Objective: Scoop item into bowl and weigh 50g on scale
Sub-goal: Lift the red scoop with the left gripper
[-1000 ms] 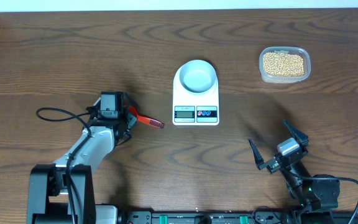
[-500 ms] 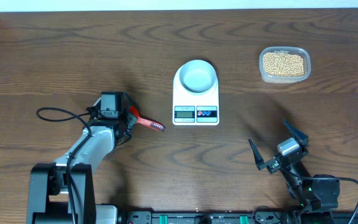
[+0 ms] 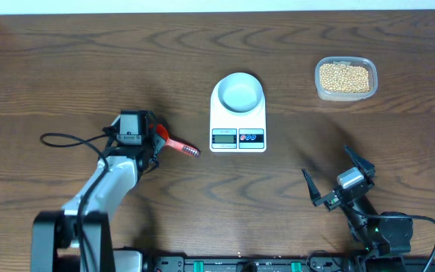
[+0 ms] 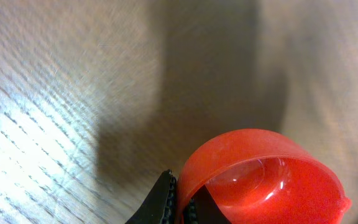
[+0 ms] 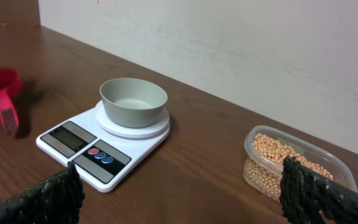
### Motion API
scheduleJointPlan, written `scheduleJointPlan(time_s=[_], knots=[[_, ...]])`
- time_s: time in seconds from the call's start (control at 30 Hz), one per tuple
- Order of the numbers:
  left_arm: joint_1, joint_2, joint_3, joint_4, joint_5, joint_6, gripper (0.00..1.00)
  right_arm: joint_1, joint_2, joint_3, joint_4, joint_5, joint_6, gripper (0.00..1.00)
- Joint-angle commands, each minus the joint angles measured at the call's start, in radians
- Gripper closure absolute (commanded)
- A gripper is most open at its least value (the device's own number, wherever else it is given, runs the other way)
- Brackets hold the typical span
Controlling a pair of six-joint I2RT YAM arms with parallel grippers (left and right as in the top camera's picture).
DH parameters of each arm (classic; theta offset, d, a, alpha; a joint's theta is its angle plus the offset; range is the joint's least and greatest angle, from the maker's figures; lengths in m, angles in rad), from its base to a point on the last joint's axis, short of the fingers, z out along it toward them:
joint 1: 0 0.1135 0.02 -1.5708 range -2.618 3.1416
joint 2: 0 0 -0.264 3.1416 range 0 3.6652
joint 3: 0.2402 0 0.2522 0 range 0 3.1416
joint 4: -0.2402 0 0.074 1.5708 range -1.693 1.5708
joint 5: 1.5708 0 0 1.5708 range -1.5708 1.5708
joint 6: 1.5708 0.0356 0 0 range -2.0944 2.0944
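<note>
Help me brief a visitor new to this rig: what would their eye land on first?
The red scoop, pinched in the left gripper left of centre, is the one bright colour. Next come the white scale mid-table with the empty pale bowl on it, and the tub of tan beans at far right. The right gripper rests open near the front edge.

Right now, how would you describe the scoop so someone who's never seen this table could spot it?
Find the white scale in the middle of the wooden table, bowl on top. Just left of it, the left gripper is shut on a small scoop. It is the only red thing there, its handle pointing toward the scale.
</note>
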Motion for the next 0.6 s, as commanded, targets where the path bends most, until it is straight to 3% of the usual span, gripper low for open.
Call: scheduleJointPlan(time_s=[0.0,0.27,0.57], knots=[[0.001,-0.1,0.009,0.005,-0.029,-0.008,0.93,0.005,-0.005,-0.003,-0.003,-0.006,0.002,0.01],[0.001,-0.292,0.009,0.022,-0.032,-0.071,0.93,0.005,-0.005,-0.003,-0.003,-0.006,0.002,0.01],[0.001,-0.299,0.009,0.217,-0.032,-0.192,0.93,0.005,-0.005,-0.003,-0.003,-0.006,0.002,0.01]])
